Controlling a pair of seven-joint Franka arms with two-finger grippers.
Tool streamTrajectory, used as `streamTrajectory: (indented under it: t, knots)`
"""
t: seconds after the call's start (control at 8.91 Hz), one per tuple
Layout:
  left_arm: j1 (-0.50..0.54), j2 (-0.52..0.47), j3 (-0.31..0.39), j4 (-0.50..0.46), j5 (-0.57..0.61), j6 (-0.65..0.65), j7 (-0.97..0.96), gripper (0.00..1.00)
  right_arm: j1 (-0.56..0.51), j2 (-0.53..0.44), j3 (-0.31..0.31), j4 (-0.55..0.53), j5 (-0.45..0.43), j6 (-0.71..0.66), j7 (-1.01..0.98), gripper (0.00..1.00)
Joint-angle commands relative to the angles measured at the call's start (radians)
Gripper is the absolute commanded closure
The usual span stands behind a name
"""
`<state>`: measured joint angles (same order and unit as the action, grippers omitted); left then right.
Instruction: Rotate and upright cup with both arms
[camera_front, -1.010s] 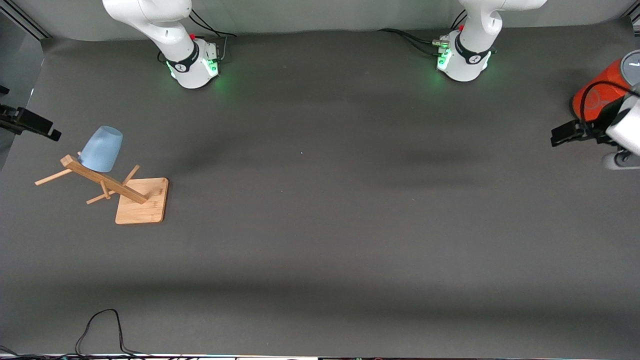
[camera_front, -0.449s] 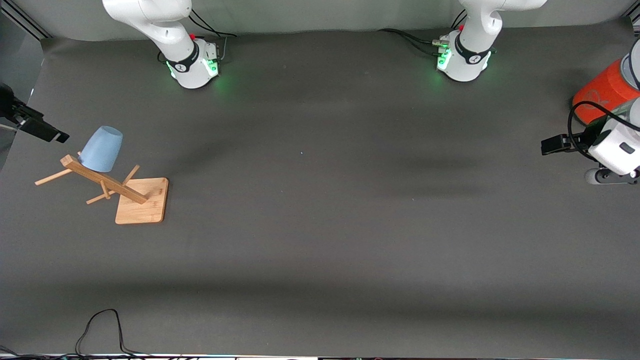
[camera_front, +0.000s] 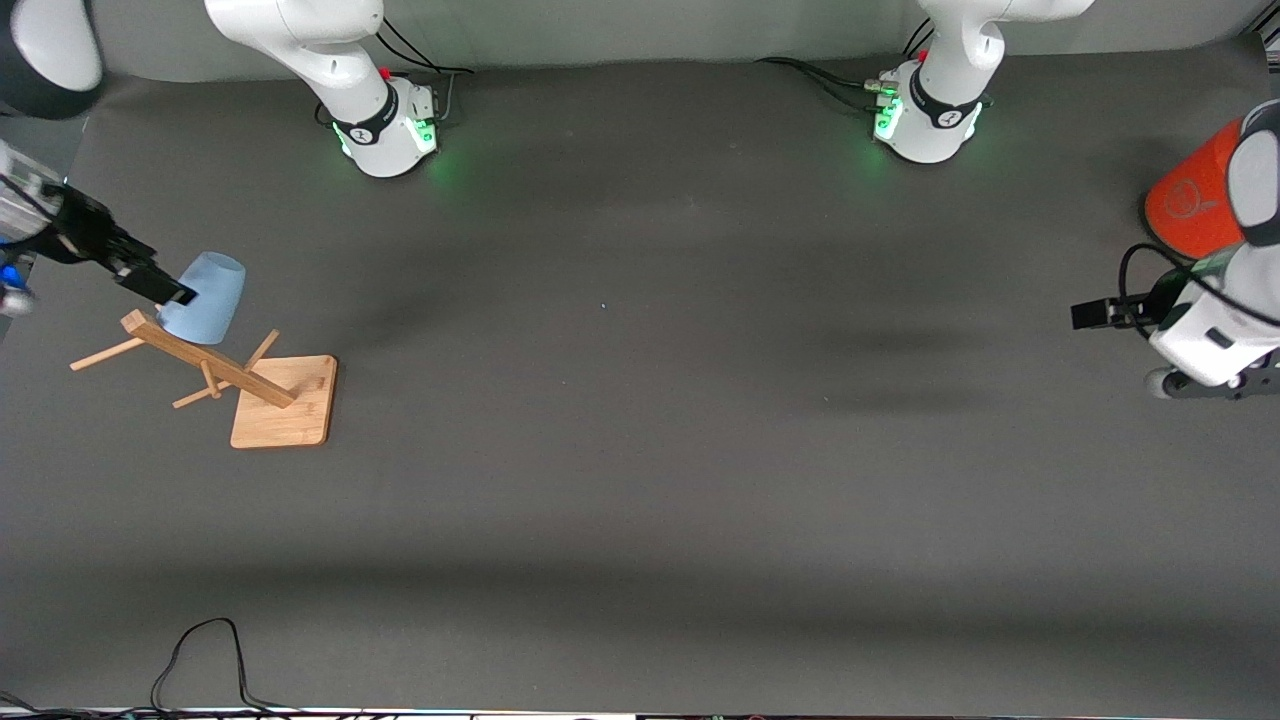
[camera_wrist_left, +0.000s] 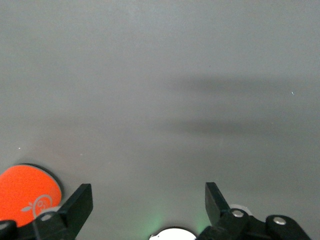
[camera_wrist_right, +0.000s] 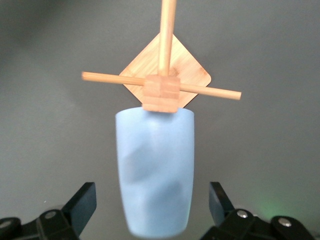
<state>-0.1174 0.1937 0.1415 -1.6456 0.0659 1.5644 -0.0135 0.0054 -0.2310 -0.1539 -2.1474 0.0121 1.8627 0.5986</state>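
Cup (camera_front: 205, 297) in pale blue hangs mouth-down on a peg of a wooden rack (camera_front: 215, 372) toward the right arm's end of the table, as the front view shows. The rack's square base sits on the dark table (camera_front: 640, 450), its slanted post rising toward the cup. The right gripper (camera_front: 160, 286) is just beside the cup, its dark fingertips against or nearly against the cup's side; contact cannot be confirmed from this view. The left gripper (camera_front: 1092, 313) hangs over the table at the left arm's end, with an orange-red cylinder (camera_front: 1192, 203) close by its wrist and nothing between its fingers. A black cable (camera_front: 200, 660) loops on the table's edge nearest the front camera.

In the left wrist view, the left gripper (camera_wrist_left: 148, 202) has its two fingers spread wide apart with only bare grey table (camera_wrist_left: 160, 90) between them. The orange-red cylinder (camera_wrist_left: 29, 192) shows just beside one finger.

In the right wrist view, the right gripper (camera_wrist_right: 153, 204) also stands wide open, and the cup (camera_wrist_right: 155, 170) lies between its two fingers with a clear gap on each side, its closed base pointing toward the camera. Past the cup, the wooden rack (camera_wrist_right: 162, 85) shows its post end, crossing pegs and square base.
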Motion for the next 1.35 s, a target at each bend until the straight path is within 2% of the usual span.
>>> streamTrajectory:
  t: [0.0,0.22,0.56,0.67,0.79,1.12,1.23]
  knots:
    - [-0.014,0.148,0.003,0.134,0.002,-0.009,0.009,0.0,0.008,-0.025,-0.023,-0.088,0.0,0.084,0.024,0.0]
    - [-0.033,0.232,0.001,0.18,0.009,-0.001,0.0,0.0,0.007,0.022,-0.023,-0.088,0.0,0.128,0.018,0.0]
    - [-0.03,0.276,0.001,0.185,-0.003,0.006,0.003,0.0,0.007,0.05,-0.024,-0.083,0.006,0.153,0.018,0.0]
    - [-0.03,0.277,0.001,0.185,-0.003,0.006,0.001,0.0,0.007,0.05,-0.024,-0.08,0.026,0.153,0.015,0.3]
    - [-0.025,0.277,0.001,0.185,-0.005,0.005,0.004,0.0,0.007,0.05,-0.024,-0.077,0.026,0.153,0.012,0.41]
    - [-0.013,0.277,0.003,0.184,-0.034,0.006,0.009,0.0,0.008,0.044,-0.021,-0.036,0.026,0.133,0.013,0.42]
    - [-0.005,0.277,0.003,0.184,-0.032,0.006,0.009,0.0,0.01,0.036,-0.013,0.004,0.026,0.065,0.023,0.42]
